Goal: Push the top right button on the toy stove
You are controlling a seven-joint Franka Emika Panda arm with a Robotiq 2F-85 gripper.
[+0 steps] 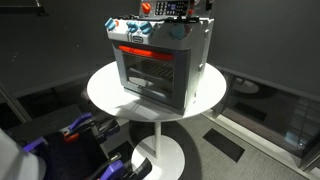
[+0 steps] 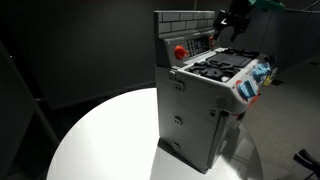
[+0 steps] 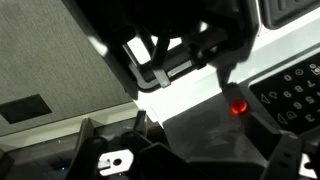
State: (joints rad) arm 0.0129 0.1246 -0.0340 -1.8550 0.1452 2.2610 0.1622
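The toy stove point(image 1: 160, 62) stands upright on the round white bench point(image 1: 105, 88), its glass door point(image 1: 148, 72) under a red strip point(image 1: 135, 50). The gripper point(image 2: 232, 22) hangs at the stove's top rear corner, by the brick-patterned back panel point(image 2: 185, 22) — dark against a dark room, so I cannot tell whether it is wide or narrow. In the wrist view a red button point(image 3: 238, 107) sits just below the gripper's dark body — contact unclear.

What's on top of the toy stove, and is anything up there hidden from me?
The grey-silver toy stove carries black burner grates and a grey back panel with a red round button. The black gripper is near the panel's far end, but the red button there can be seen.
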